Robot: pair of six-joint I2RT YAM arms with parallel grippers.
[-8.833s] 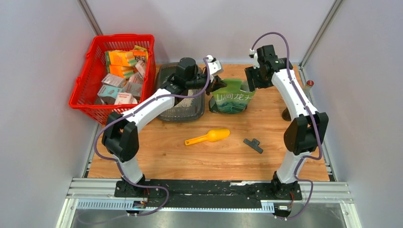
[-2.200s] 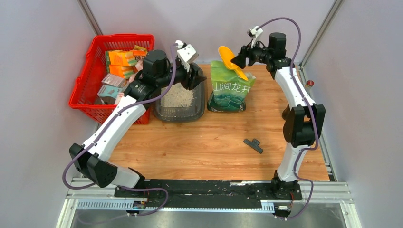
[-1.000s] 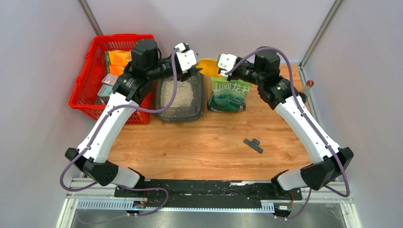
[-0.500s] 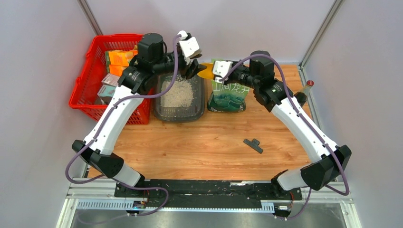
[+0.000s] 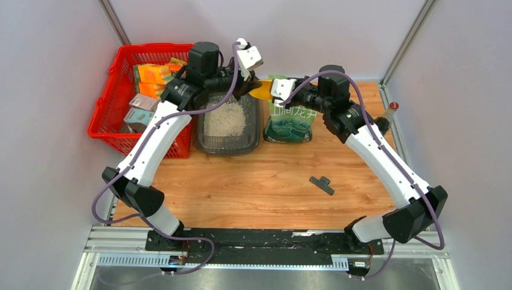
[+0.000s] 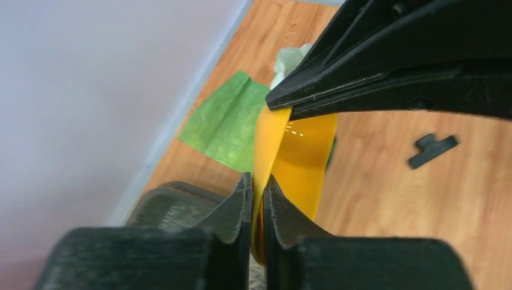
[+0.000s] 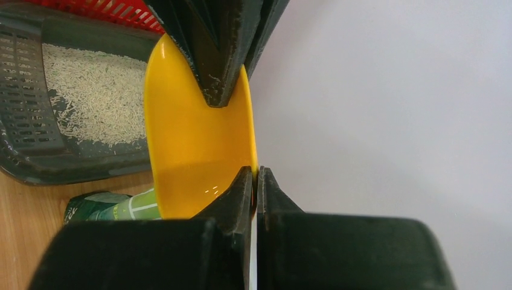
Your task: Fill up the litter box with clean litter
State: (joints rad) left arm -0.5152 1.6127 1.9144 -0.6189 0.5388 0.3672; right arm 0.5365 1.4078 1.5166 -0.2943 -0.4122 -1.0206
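Observation:
The dark grey litter box [image 5: 208,140] sits beside the red basket, and a patch of pale clean litter [image 5: 224,118] lies inside it. Above its far right corner a yellow scoop [image 5: 261,92] hangs in the air between both grippers. My left gripper [image 6: 258,188] is shut on one edge of the scoop [image 6: 299,160]. My right gripper [image 7: 255,176] is shut on the same rim of the scoop [image 7: 193,145]. In the top view the left gripper [image 5: 252,88] and the right gripper [image 5: 271,94] face each other. The litter [image 7: 96,96] shows below the scoop.
A green printed bag [image 5: 293,122] stands right of the litter box. The red mesh basket [image 5: 107,124] of small boxes stands at the left. A small black clip [image 5: 321,184] lies on the wooden table. The back wall is close behind the scoop.
My left gripper has moved up to the scoop and closed on its edge. The right gripper has closed on the scoop and moved up.

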